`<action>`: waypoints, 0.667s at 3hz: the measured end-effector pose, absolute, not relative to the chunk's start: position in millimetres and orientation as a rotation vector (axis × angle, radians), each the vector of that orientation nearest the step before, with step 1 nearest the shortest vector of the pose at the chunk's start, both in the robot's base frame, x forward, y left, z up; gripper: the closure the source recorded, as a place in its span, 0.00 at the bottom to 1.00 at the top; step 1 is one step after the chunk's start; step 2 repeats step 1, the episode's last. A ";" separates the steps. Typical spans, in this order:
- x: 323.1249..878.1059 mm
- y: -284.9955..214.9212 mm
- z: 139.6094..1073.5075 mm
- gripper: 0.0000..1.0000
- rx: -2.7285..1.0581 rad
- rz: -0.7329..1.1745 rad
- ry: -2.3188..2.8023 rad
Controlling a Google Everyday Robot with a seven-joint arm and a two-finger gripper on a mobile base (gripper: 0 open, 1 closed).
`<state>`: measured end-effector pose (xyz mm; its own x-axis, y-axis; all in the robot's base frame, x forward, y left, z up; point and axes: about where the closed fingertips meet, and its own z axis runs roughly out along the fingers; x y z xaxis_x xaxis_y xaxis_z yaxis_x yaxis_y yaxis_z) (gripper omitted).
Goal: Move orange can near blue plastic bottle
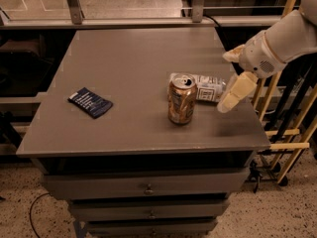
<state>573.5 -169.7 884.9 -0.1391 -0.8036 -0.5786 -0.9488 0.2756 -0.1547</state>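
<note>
You've got a dark-blue packet (90, 102) at the table's (124, 53) left, orange can (181, 99) upright centre-right, plastic bottle (209, 87) on its side just behind it, gripper (225, 82) at the bottle's right end, fingers spread, holding nothing.

Flat dark-blue packet (90, 102) on grey table's (124, 58) left side, drawers (146, 186) beneath, wooden frame (292, 146) right

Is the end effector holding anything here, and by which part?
Nothing is held: the end effector, right of the orange-gold metal can, is open and empty.
</note>
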 end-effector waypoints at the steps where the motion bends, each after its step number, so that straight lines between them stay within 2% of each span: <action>1: 547.2 -190.1 901.6 0.00 -1.602 0.276 2.027; 2: 547.2 -190.1 901.6 0.00 -1.602 0.276 2.027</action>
